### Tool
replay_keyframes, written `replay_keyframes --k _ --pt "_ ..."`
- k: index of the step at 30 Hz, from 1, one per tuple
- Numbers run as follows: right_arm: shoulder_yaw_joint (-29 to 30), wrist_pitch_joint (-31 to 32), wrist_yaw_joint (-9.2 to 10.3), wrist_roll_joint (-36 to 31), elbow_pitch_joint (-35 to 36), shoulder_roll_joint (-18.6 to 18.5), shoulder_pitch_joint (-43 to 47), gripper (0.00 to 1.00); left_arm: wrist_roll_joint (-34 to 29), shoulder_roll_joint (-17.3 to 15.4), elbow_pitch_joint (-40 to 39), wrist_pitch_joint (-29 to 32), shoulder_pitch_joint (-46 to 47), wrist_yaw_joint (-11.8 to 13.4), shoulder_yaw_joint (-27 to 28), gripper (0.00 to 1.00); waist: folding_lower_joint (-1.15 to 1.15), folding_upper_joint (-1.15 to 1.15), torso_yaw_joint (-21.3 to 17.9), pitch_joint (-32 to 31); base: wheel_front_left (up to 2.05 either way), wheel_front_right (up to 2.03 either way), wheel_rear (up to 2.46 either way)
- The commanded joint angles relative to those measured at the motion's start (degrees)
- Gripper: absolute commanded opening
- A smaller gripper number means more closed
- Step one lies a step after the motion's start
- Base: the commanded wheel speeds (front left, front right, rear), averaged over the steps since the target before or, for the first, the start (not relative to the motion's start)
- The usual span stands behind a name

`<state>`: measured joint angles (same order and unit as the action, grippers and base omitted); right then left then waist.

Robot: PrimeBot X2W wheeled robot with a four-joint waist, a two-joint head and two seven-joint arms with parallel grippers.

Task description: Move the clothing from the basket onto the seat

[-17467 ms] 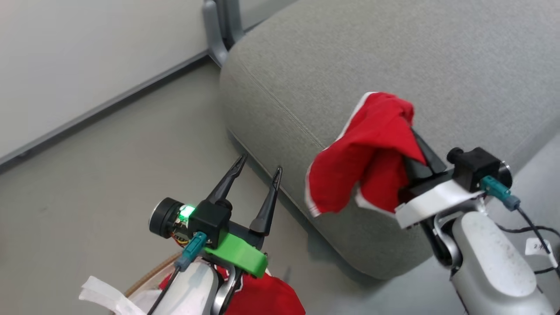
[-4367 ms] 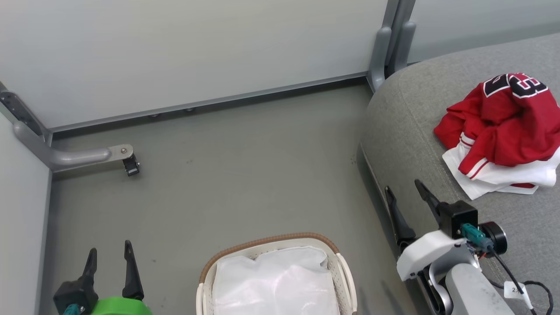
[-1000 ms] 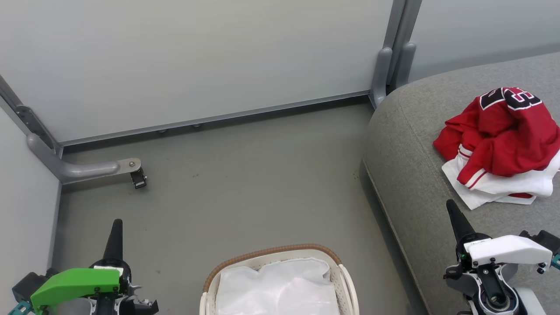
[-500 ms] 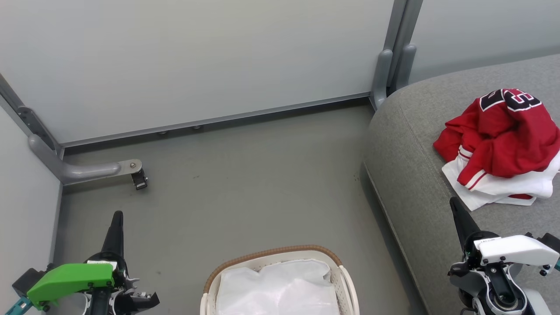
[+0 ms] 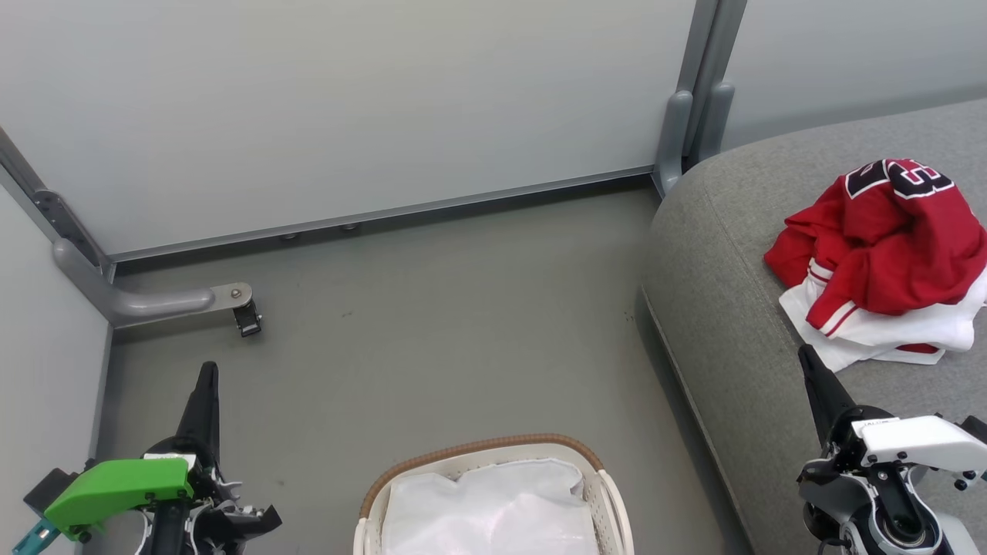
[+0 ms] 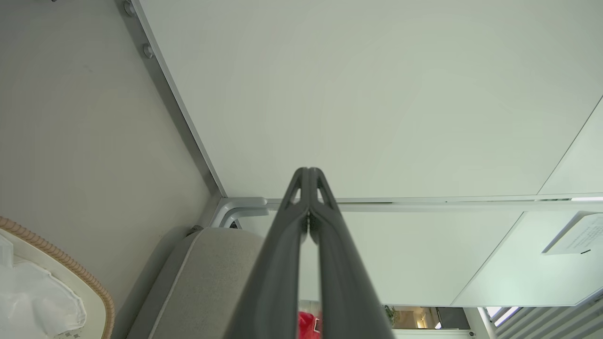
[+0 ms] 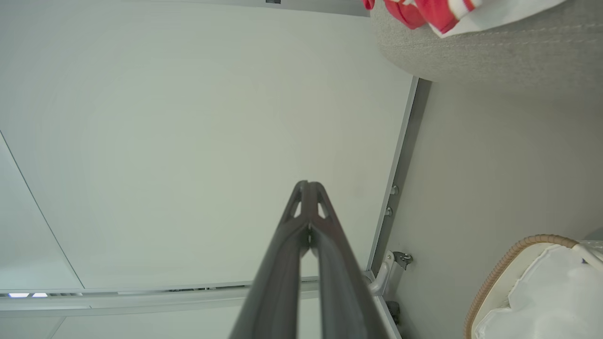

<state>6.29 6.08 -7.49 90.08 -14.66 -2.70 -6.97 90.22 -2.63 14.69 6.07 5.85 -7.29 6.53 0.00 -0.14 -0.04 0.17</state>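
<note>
The red clothing (image 5: 887, 247) lies heaped on the grey seat (image 5: 732, 308) at the right, the black "23" showing on top and white fabric under it. A strip of the clothing (image 7: 424, 12) also edges the right wrist view. The white basket (image 5: 493, 451) with its brown rim stands on the floor at the bottom centre and holds just its white lining (image 5: 493, 509). My left gripper (image 5: 207, 374) is shut at the lower left, over bare floor, holding nothing. My right gripper (image 5: 807, 358) is shut at the lower right, over the seat's front edge, just below the clothing.
Pale partition walls (image 5: 347, 100) close the back and left. A grey metal foot with a caster (image 5: 247, 316) juts onto the floor at the left. A grey post (image 5: 678, 131) stands at the seat's far corner. Open grey floor (image 5: 432, 339) lies between basket and wall.
Since 17.5 s ago the garment left my right gripper and both garments lie on the seat. Over the last second the tips of both grippers, shut, rose slightly toward the top of the head view.
</note>
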Motion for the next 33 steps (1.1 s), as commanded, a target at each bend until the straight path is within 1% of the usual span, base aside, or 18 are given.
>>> replay_keyframes --k 1,5,33 --pt "0.3 0.4 0.01 1.3 0.4 -0.3 0.7 0.00 1.2 -0.4 -0.4 0.5 1.1 -0.3 0.2 0.00 0.00 0.13 0.0 0.0 0.00 0.00 0.00" --pt "0.5 0.7 0.00 2.5 0.6 -0.3 0.8 0.00 2.4 -0.4 -0.6 0.8 1.2 -0.3 0.2 0.00 0.00 0.14 0.0 -0.1 0.00 0.00 0.00" --pt "0.5 0.7 0.00 2.3 0.5 -0.3 0.7 0.00 2.2 -0.4 -0.5 0.8 1.1 -0.3 0.2 0.00 0.00 0.14 0.0 -0.1 0.00 0.00 0.00"
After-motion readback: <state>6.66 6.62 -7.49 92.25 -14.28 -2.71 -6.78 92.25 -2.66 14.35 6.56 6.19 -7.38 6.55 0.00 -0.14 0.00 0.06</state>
